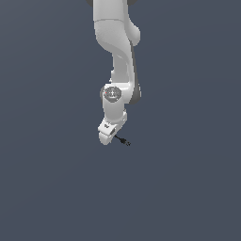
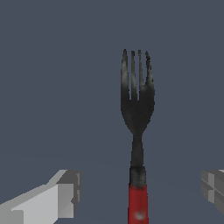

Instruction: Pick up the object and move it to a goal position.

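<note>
The object is a small fork (image 2: 137, 109) with a black tined head and a red handle. In the wrist view it lies lengthwise between my two fingers, the red end toward the camera. My gripper (image 2: 139, 192) is open, with one finger (image 2: 61, 197) and the other finger (image 2: 213, 188) standing well apart on either side of the handle, neither touching it. In the exterior view the white gripper (image 1: 109, 136) hangs low over the grey floor. Only the fork's black end (image 1: 124, 141) pokes out toward the exterior view's right; the red half is hidden behind the hand.
A plain dark grey floor (image 1: 188, 188) fills both views. The white arm (image 1: 117, 56) comes down from the top of the exterior view. No goal marker shows.
</note>
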Controlling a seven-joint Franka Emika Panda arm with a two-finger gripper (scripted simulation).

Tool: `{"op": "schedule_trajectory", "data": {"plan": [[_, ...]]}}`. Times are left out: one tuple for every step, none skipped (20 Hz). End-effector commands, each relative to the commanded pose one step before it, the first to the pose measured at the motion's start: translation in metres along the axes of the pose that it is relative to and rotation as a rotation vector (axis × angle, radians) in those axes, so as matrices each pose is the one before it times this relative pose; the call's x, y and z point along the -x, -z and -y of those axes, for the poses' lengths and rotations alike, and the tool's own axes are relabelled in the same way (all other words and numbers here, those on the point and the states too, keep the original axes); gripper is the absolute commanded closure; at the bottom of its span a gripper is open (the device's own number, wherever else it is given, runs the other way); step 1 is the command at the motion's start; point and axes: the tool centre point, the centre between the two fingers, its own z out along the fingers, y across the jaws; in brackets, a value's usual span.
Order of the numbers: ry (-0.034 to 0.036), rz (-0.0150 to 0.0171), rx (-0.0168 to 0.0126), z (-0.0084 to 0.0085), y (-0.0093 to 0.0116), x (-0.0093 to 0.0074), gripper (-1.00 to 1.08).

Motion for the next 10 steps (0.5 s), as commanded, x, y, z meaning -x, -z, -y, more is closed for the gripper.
{"op": "schedule_trajectory", "data": {"plan": [[0.00136,0.00006,-0.00009,0.00039,-0.01150,0.00010,-0.92],[0.00000,0.00000,0.00000,-0.00015,-0.00329,0.00010,-0.92],[0.00000,0.00000,0.00000,-0.00018,-0.00263,0.00003,-0.92],[0.00000,0.00000,0.00000,-0.00018,-0.00201,-0.00001,-0.92],[0.00047,-0.00006,0.00012,-0.00003,-0.00133,-0.00026,-0.92],[0.00000,0.00000,0.00000,-0.00011,-0.00083,-0.00003,-0.92],[0.00000,0.00000,0.00000,-0.00004,-0.00027,-0.00001,-0.92],[0.00000,0.00000,0.00000,0.00000,0.00000,0.00000,1.08],[0.00000,0.00000,0.00000,0.00000,0.00000,0.00000,1.08],[0.00000,0.00000,0.00000,0.00000,0.00000,0.00000,1.08]]}}
